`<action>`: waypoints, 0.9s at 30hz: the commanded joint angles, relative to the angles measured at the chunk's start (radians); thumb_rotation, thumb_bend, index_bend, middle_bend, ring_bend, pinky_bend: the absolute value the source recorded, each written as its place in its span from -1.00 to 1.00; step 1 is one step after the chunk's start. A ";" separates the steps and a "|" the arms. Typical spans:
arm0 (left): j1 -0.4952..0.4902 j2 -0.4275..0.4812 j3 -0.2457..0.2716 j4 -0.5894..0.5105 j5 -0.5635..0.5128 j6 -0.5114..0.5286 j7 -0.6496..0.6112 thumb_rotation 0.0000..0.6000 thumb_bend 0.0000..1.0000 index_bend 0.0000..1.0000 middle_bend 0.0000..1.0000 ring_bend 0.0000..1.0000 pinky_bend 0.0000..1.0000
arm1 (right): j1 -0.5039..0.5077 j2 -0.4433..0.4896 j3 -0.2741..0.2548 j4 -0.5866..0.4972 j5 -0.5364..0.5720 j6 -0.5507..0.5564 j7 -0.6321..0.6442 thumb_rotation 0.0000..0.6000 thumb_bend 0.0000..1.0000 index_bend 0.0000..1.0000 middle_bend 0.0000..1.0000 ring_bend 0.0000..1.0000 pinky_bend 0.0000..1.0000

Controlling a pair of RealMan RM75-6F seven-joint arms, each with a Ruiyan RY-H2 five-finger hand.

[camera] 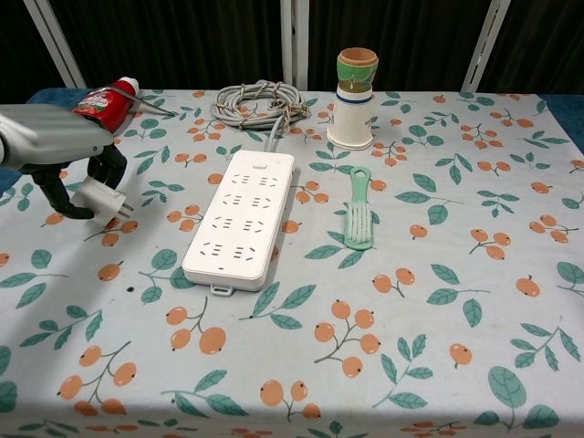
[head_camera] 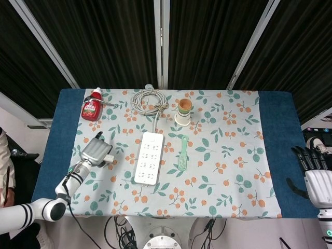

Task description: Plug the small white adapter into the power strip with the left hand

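Note:
My left hand [head_camera: 96, 151] [camera: 57, 157] hovers over the table's left side and grips the small white adapter [camera: 100, 201] [head_camera: 108, 158], whose prongs point down and to the right. The white power strip [head_camera: 149, 157] [camera: 243, 217] lies flat in the middle of the floral cloth, a short way to the right of the adapter, its sockets facing up. Its grey cable [head_camera: 149, 101] [camera: 259, 102] is coiled at the back. My right hand [head_camera: 316, 179] hangs beyond the table's right edge with fingers spread, holding nothing.
A red bottle [head_camera: 92, 107] [camera: 103, 106] lies at the back left, just behind my left hand. A green brush [head_camera: 183, 153] [camera: 359, 212] lies right of the strip. A stacked cup [head_camera: 183, 112] [camera: 355, 86] stands behind the brush.

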 commanded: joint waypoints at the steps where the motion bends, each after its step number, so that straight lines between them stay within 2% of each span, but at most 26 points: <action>1: -0.009 -0.004 0.011 -0.016 -0.028 0.018 0.021 1.00 -0.35 -0.04 -0.01 -0.32 -0.84 | 0.002 0.000 0.000 0.003 0.002 -0.005 0.003 1.00 -0.56 -1.00 -0.87 -1.00 -1.00; 13: -0.033 -0.012 0.039 -0.042 -0.076 0.044 0.051 1.00 -0.39 -0.22 -0.14 -0.38 -0.85 | 0.004 -0.004 0.002 0.011 0.005 -0.008 0.011 1.00 -0.56 -1.00 -0.87 -1.00 -1.00; 20: -0.041 -0.013 0.055 -0.059 -0.097 0.052 0.052 1.00 -0.52 -0.31 -0.22 -0.42 -0.85 | 0.003 -0.003 0.002 0.010 0.006 -0.008 0.010 1.00 -0.56 -1.00 -0.87 -1.00 -1.00; 24: -0.030 -0.012 0.056 -0.073 -0.077 0.092 0.036 1.00 -0.61 -0.38 -0.27 -0.46 -0.85 | 0.003 -0.004 0.002 0.009 0.006 -0.008 0.009 1.00 -0.56 -1.00 -0.87 -1.00 -1.00; 27: 0.005 -0.014 0.042 -0.077 -0.021 0.149 -0.040 1.00 -0.65 -0.38 -0.27 -0.46 -0.85 | 0.002 -0.002 0.004 0.009 0.004 -0.004 0.009 1.00 -0.56 -1.00 -0.87 -1.00 -1.00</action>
